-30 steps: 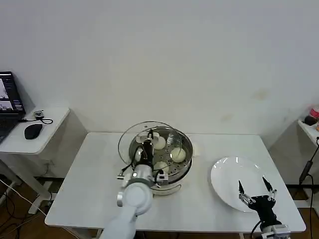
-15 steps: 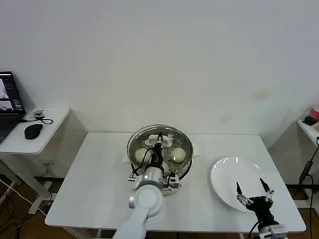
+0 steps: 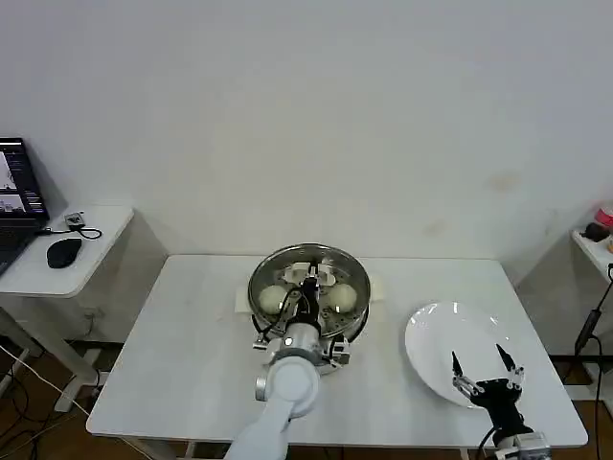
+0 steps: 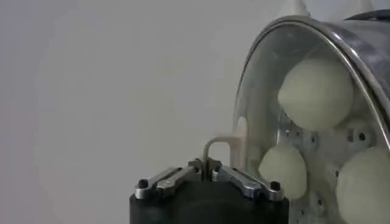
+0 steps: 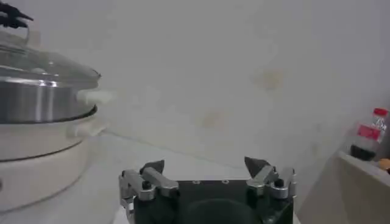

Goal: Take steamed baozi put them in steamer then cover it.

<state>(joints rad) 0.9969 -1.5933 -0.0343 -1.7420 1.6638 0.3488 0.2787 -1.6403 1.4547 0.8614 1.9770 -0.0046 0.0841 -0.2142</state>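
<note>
The steamer (image 3: pixel 308 324) stands at the table's centre, with the glass cover (image 3: pixel 287 270) lying level on its rim. My left gripper (image 3: pixel 308 282) is above the middle of the cover, shut on its handle (image 4: pixel 214 143). Through the glass I see three baozi (image 4: pixel 315 91) (image 4: pixel 283 170) (image 4: pixel 365 182) on the perforated tray; two baozi (image 3: pixel 272 299) (image 3: pixel 343 297) show from the head. My right gripper (image 3: pixel 482 370) hangs open and empty over the near edge of the white plate (image 3: pixel 431 335). From the right wrist, the gripper (image 5: pixel 207 167) is open, and the covered steamer (image 5: pixel 36 103) is close by at the left.
A low side table (image 3: pixel 57 254) with a mouse and a laptop stands to the left of the work table. A shelf with a red-labelled bottle (image 5: pixel 368 134) is at the right. The white plate holds nothing.
My left gripper has carried the cover from left of the steamer to sit centred on its rim. The right gripper drifted slightly nearer the table's front edge.
</note>
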